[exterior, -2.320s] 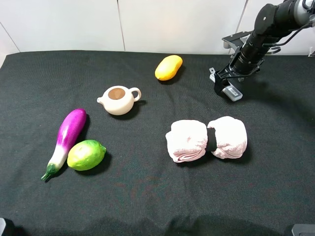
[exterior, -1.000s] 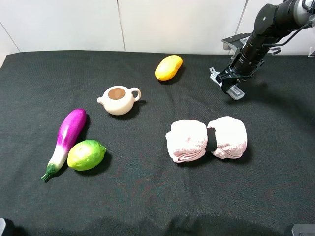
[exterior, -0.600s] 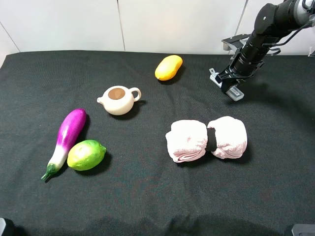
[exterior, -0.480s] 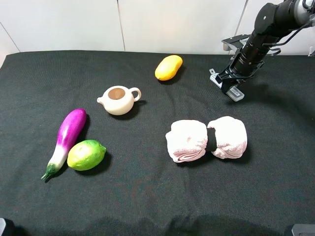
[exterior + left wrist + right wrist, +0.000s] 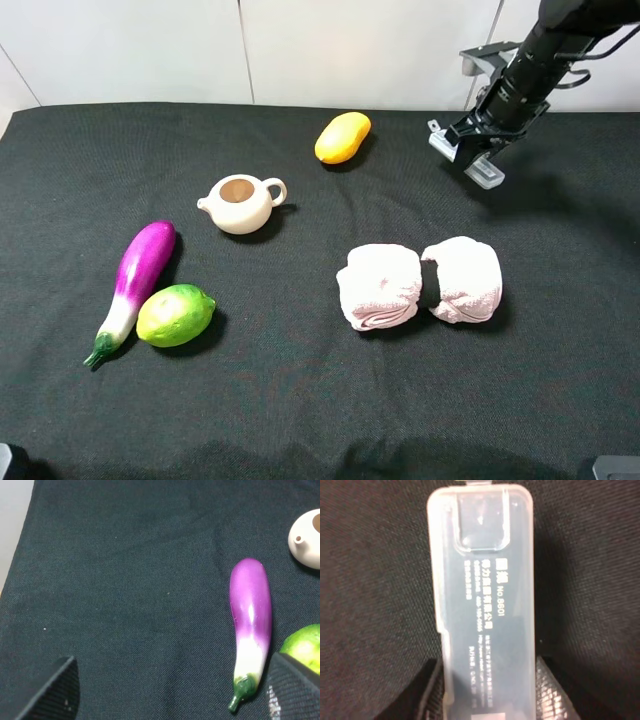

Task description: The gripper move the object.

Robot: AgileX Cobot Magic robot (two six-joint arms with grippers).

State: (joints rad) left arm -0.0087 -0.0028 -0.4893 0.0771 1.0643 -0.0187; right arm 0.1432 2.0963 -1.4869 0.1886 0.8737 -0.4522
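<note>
One right gripper (image 5: 478,160): upper right of frame, jaws clamped on a clear plastic case (image 5: 485,605), lifted off the black cloth (image 5: 300,400).
Left gripper (image 5: 170,690): fingers apart, apparently empty, near eggplant (image 5: 250,625).

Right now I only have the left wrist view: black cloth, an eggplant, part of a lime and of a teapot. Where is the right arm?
Observer: The right gripper is up at the far right of the black cloth, above the surface, in the exterior high view.
Operator: Is it holding anything?
Observer: Yes, it is shut on a clear plastic case with printed text, gripped at one end.
Operator: What lies closest to it?
Observer: Two rolled pink towels lie side by side nearer the front, and a yellow mango sits to its left. It touches neither.
</note>
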